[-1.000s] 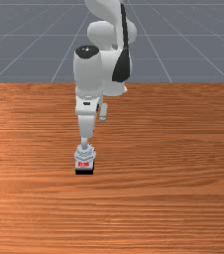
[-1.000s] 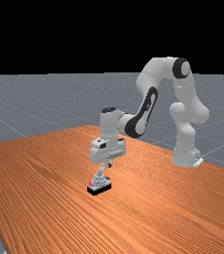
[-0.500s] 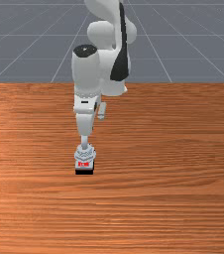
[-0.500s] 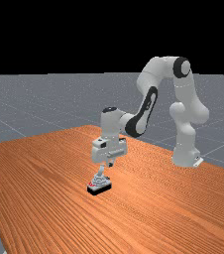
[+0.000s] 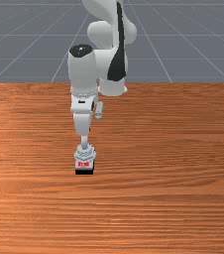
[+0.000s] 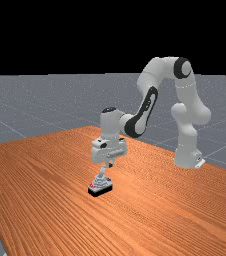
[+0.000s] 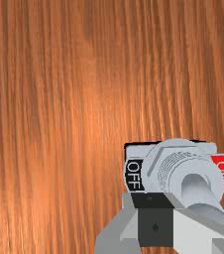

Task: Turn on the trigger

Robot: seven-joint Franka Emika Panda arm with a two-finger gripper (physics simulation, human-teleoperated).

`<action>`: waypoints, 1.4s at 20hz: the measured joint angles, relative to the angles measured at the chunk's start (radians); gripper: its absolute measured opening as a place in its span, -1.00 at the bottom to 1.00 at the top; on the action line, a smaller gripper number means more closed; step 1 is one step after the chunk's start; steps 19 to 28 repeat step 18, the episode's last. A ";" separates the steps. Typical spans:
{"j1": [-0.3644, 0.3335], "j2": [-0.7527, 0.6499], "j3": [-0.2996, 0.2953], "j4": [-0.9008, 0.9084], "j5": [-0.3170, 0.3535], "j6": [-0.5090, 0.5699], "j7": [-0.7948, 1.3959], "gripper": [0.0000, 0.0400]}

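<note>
Gripper [image 6: 110, 165] hangs with its fingers [image 7: 155, 227] closed against each other, near the lever [image 5: 84, 141]; whether they touch it I cannot tell. Toggle switch [image 5: 84, 155] sits between 7 and 8 o'clock from the front view's centre, its lever pointing to 12 there; in the far view its base's long axis runs roughly 8 to 2.

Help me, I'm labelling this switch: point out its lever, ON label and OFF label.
Lever [image 5: 84, 142]: front view, on its shaft.
ON label [image 7: 223, 169]: wrist view, on its red face.
OFF label [image 7: 133, 175]: wrist view, on its lettering.
</note>
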 joint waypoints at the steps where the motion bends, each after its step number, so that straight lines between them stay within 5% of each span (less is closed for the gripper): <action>1: -0.001 0.000 -0.001 0.001 0.000 0.000 -0.001 -1.00; 28: -0.011 0.074 0.014 0.164 -0.010 -0.081 -0.068 -1.00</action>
